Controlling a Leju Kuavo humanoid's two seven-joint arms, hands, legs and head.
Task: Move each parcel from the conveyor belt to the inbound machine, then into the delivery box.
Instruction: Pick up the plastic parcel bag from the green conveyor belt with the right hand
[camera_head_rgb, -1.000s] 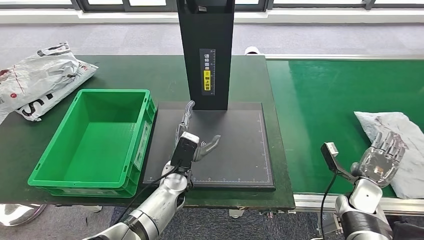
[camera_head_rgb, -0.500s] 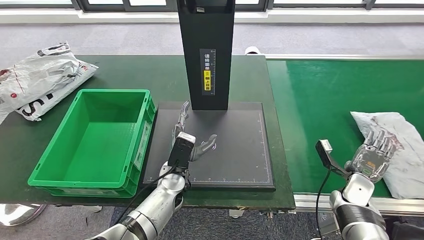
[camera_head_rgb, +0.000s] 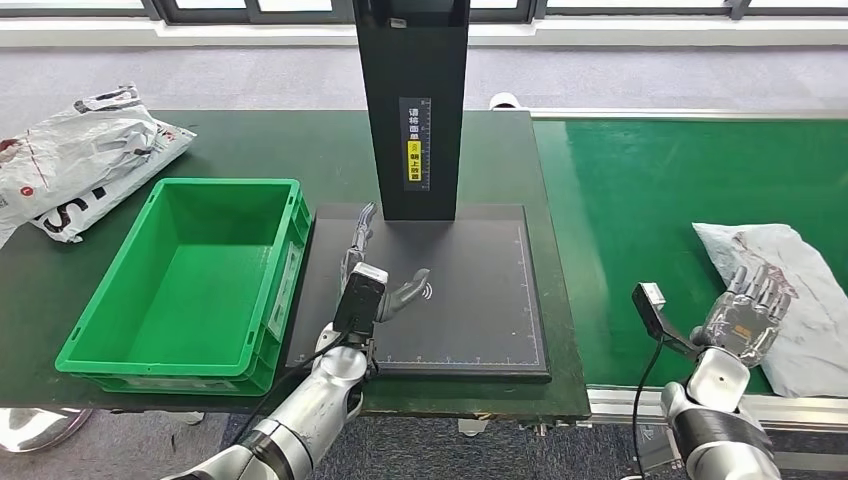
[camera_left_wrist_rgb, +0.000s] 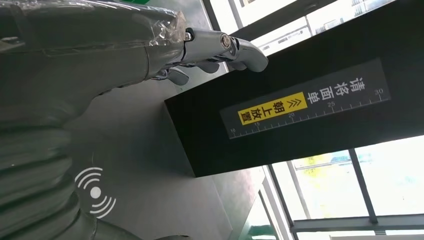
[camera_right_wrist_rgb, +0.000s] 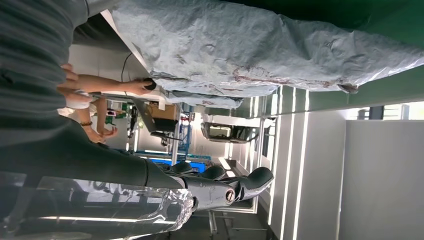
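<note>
One grey parcel (camera_head_rgb: 790, 295) on the green conveyor belt (camera_head_rgb: 640, 220), long axis running away from the robot, just beyond the right hand (camera_head_rgb: 745, 320), empty with fingers spread. Far to the right of the left hand (camera_head_rgb: 385, 290), likewise spread and empty over the black scanner plate (camera_head_rgb: 480, 300).

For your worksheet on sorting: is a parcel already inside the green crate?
No, the green crate holds nothing but its own bare floor.

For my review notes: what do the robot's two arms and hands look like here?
Both arms are silver metal with rounded joints. The left hand has slim grey-silver fingers, with a black and white camera block mounted at its wrist and a black cable running down the arm. The right hand is silvery, with dark fingers, a similar small camera on a bracket and a black cable looping beside it. Its forearm carries a black band.
</note>
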